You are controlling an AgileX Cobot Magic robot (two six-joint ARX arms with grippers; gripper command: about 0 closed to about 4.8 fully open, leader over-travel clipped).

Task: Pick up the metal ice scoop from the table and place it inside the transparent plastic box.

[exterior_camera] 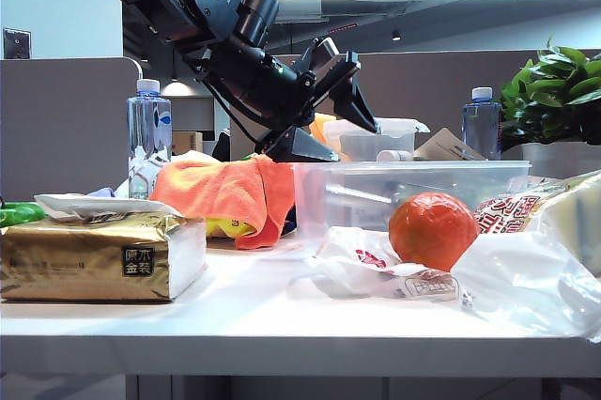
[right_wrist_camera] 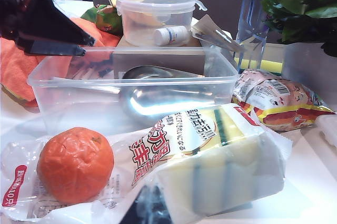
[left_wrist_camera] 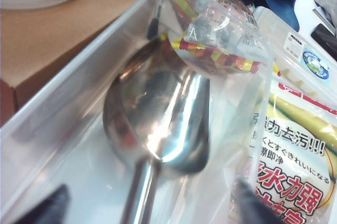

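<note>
We see a white counter [exterior_camera: 282, 311] crowded with packages, the transparent plastic box [exterior_camera: 413, 195] standing near its middle. The box serves as our landmark. Above its rear left corner hangs the black left arm, its left end effector [exterior_camera: 329, 123] with both fingers spread wide and nothing between them. In the left wrist view the two dark fingertips [left_wrist_camera: 45, 211] stand well apart at either side of the scoop's handle, clear of it.

The metal ice scoop [left_wrist_camera: 158, 119] lies inside the box, on its floor, bowl toward one end wall and tubular handle running back toward the left end effector. From the right wrist view we see the same scoop [right_wrist_camera: 158, 95] through the clear front wall of the box [right_wrist_camera: 131, 84].

The right end effector's dark fingertips show at the bottom of the right wrist view, close together.

To the left of the box, an orange cloth [exterior_camera: 230, 189] is draped beside it, and farther left sits a gold foil tissue pack [exterior_camera: 99, 259]. In front of the box, a wrapped orange fruit [exterior_camera: 434, 229] rests on the counter in its clear bag, and beside it a sponge pack [right_wrist_camera: 210, 155] printed with Japanese lettering. Behind the box a smaller lidded container [right_wrist_camera: 158, 16] sits on a brown carton [right_wrist_camera: 158, 56], with a small white bottle [right_wrist_camera: 171, 36] just in front of it. A potted green plant [exterior_camera: 559, 90] and a water bottle [exterior_camera: 481, 123] stand behind the box to the right; a second water bottle [exterior_camera: 148, 137] stands behind the cloth.
</note>
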